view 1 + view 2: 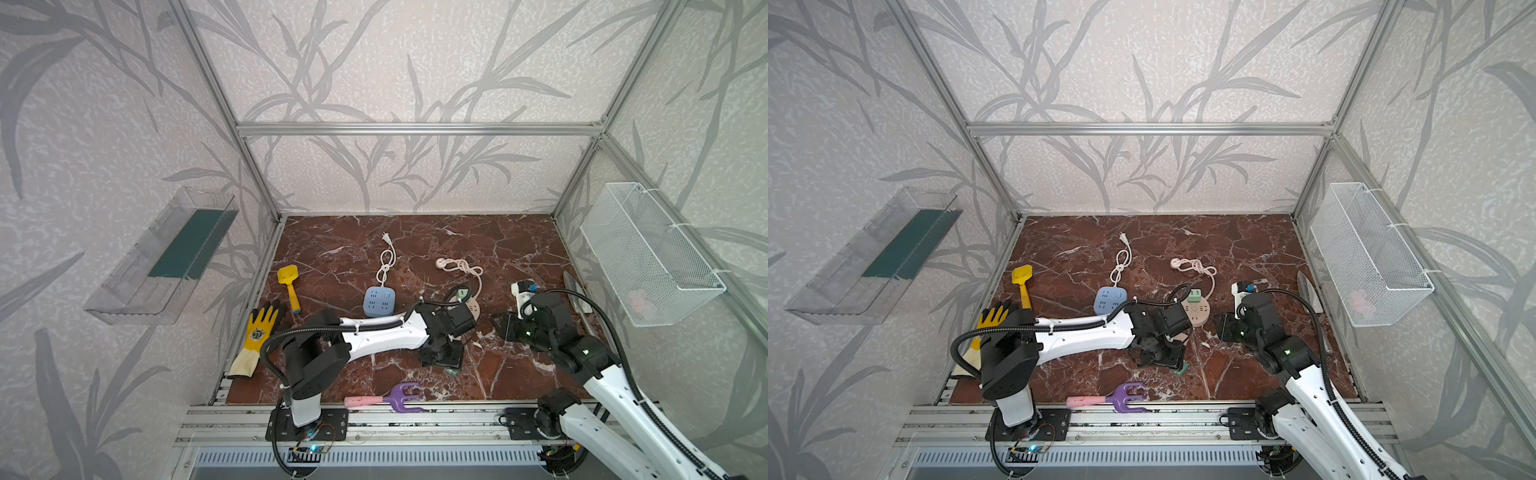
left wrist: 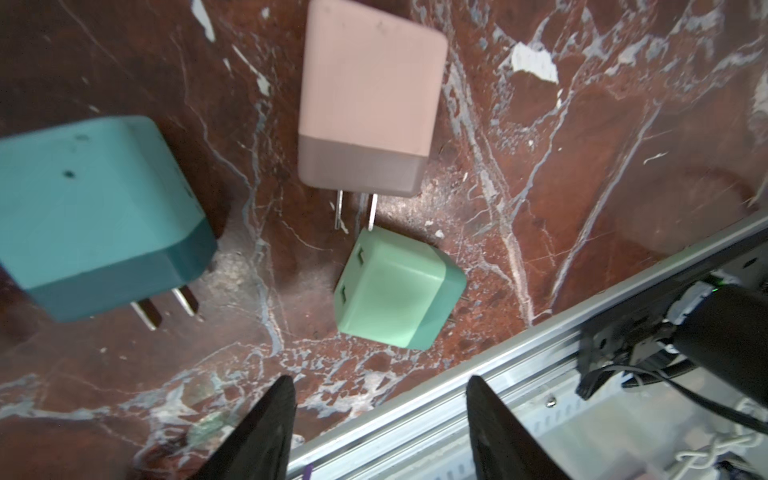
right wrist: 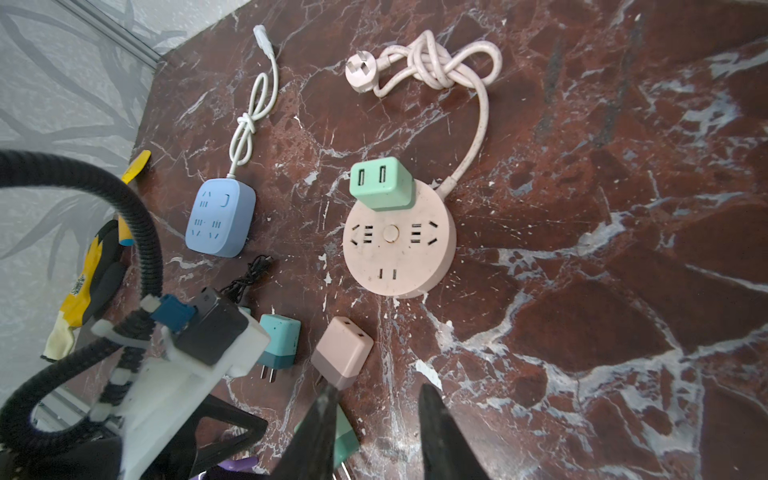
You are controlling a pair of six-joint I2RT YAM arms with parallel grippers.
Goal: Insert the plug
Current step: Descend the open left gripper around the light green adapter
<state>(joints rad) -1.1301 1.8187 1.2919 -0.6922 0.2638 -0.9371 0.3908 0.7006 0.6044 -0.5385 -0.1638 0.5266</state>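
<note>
I find the left gripper [image 2: 378,384] released: its two black fingers stand apart above the marble table [image 2: 602,145] with nothing between them. Its wrist view shows three unplugged units lying on the marble just beyond the fingertips. The loose mint plug [image 2: 395,291] lies nearest. The pink plug [image 2: 365,95] points its prongs at the mint one's edge, and I cannot tell whether they touch. The teal plug [image 2: 95,216] lies beside those two, apart from both. In both top views this group sits in the lower middle of the tabletop, largely hidden under the left wrist. The right gripper [image 3: 378,392] is likewise released and empty, its fingers spread; in both top views it hangs right of centre, well above the table. The pink round power strip [image 3: 399,249] lies flat at the middle of the tabletop, between the two grippers. The seated mint plug [image 3: 380,183] stands upright in the socket nearest the strip's knotted pink cord [image 3: 436,62]. The blue power strip [image 3: 220,218] lies left of the pink one in both top views, well apart from it.
</note>
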